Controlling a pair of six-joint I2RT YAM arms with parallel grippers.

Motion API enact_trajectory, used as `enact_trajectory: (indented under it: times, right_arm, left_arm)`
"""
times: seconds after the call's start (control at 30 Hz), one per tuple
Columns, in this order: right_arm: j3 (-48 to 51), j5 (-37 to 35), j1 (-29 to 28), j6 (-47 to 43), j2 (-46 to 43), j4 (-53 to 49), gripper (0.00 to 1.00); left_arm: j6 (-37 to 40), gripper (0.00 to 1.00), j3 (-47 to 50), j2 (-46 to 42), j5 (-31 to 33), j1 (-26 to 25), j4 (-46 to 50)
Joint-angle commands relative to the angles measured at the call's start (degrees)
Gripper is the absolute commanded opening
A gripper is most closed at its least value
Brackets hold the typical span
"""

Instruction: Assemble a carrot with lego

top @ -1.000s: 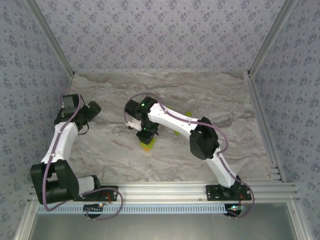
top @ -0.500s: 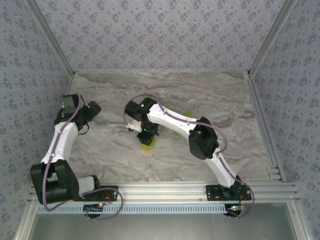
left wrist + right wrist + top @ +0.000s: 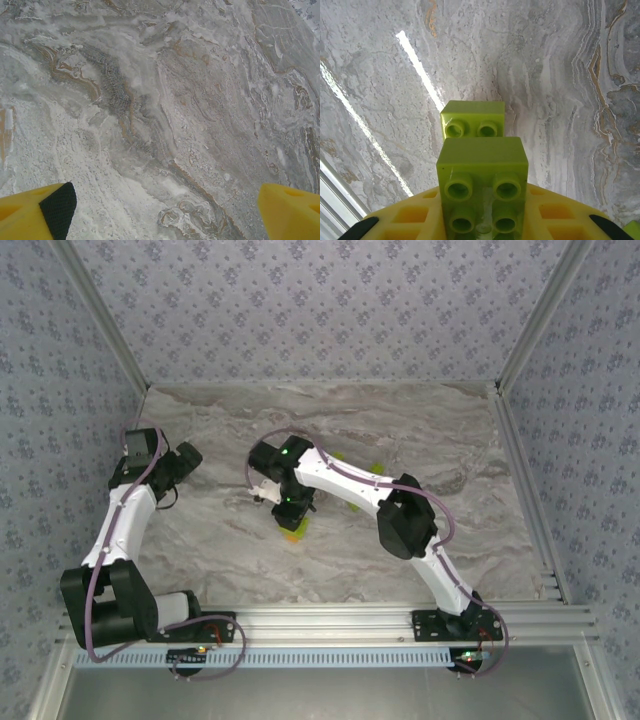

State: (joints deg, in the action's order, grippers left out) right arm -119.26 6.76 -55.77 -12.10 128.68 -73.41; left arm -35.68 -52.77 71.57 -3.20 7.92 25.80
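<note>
I look down on a grey-and-white marbled tabletop (image 3: 440,430) with brownish veins, boxed in on three sides. The back wall (image 3: 320,310), left wall (image 3: 50,420) and right wall (image 3: 600,440) all carry pale blue-grey floral wallpaper. Aluminium posts (image 3: 100,315) run along the back corners, and a ribbed aluminium rail (image 3: 330,620) closes the near edge. From the right wrist camera I see bright streaks of light (image 3: 420,70) glinting off the marble.

honestly barely anything moved. the right gripper (image 3: 292,511) has crept a hair toward the left edge of the tabletop (image 3: 450,440), and its wrist looks twisted a touch. the carrot (image 3: 293,531) under it shows a bit less orange and green than a second ago.
</note>
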Motion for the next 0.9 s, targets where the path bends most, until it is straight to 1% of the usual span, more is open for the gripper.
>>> enact_trajectory:
  times: [0.0, 0.47, 0.87]
  right_arm:
    - [0.6, 1.2, -0.3, 0.2, 1.0, 0.1, 0.34]
    - [4.1, 3.1, -0.3, 0.3, 1.7, 2.6, 0.33]
    - [6.8, 2.6, -0.6, 0.4, 1.4, 3.0, 0.33]
  left_arm:
    - [-0.1, 0.95, -1.8, 0.0, -0.1, 0.4, 0.7]
    - [-0.1, 0.95, -1.6, 0.0, -0.1, 0.4, 0.6]
    - [-0.1, 0.95, -1.7, 0.0, 0.0, 0.4, 0.7]
